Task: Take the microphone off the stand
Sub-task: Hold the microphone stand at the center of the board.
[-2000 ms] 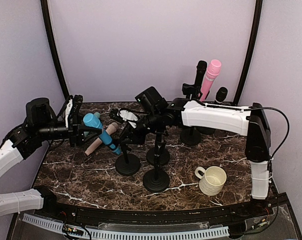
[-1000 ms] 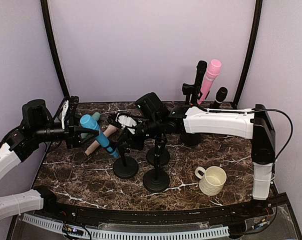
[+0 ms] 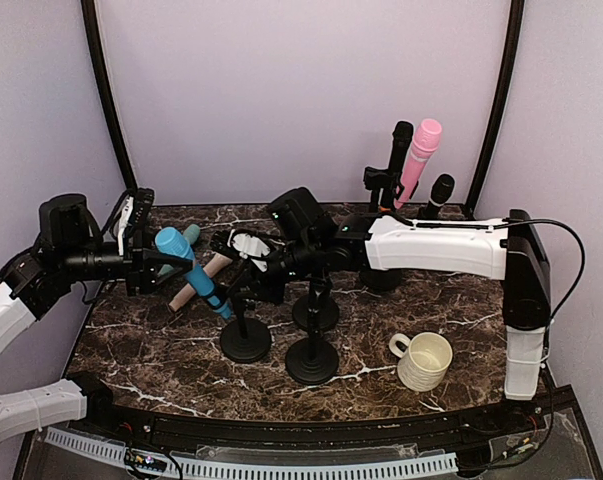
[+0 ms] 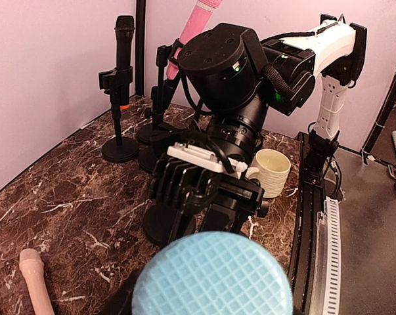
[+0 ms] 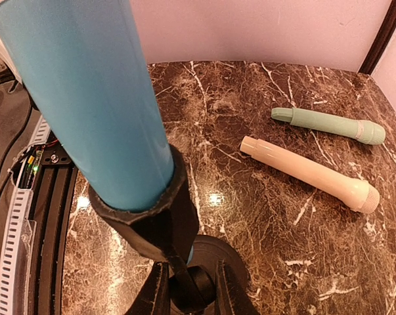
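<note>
A blue microphone (image 3: 196, 275) slants through the clip of a black stand (image 3: 245, 338) at the left of the table. My left gripper (image 3: 157, 262) is shut just below its mesh head (image 4: 214, 275), which hides the fingers in the left wrist view. The microphone's smooth barrel (image 5: 86, 98) still passes through the clip (image 5: 152, 216). My right gripper (image 5: 194, 295) is shut on the stand's post just below the clip, above the round base (image 5: 214, 259). From above, that right gripper (image 3: 249, 285) sits right of the microphone.
A beige microphone (image 5: 309, 174) and a green one (image 5: 329, 125) lie on the marble behind the stand. Two empty stands (image 3: 313, 355) sit to the right, with a cream cup (image 3: 423, 360) beyond. Pink (image 3: 419, 155) and black (image 3: 399, 140) microphones stand at the back.
Both grippers, the blue microphone and its stand have shifted a little to the left and nearer. Neither grip has changed.
</note>
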### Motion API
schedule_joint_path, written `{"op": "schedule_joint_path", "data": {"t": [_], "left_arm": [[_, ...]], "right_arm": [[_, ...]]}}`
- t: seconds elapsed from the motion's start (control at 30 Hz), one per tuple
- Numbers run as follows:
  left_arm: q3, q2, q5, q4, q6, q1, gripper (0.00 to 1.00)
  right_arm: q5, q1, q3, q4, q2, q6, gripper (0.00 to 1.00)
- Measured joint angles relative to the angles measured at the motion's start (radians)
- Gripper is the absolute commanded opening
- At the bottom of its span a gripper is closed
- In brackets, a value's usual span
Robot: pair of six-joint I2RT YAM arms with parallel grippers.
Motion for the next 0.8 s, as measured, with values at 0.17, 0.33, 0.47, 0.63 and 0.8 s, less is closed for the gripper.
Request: {"op": "schedule_joint_path", "data": {"t": [0.17,0.33,0.47,0.63,0.8], "left_arm": [[0.003,0.004,0.003,0.0,0.0,0.0,0.0],[0.017,0.011,0.005,-0.008,0.0,0.0,0.0],[0.018,0.011,0.007,-0.007,0.0,0.003,0.0],[0.019,0.013,0.013,-0.006,-0.001,0.007,0.0],[0.019,0.017,0.031,0.001,-0.005,0.011,0.0]], "right_arm": [[0.0,0.001,-0.003,0.002,-0.003,0.0,0.0],[0.0,0.001,-0.005,0.005,-0.006,0.0,0.0],[0.0,0.001,-0.006,0.008,-0.006,0.0,0.0],[0.0,0.001,-0.01,0.014,-0.007,0.0,0.0],[-0.015,0.001,-0.024,0.023,-0.019,0.01,0.0]]}}
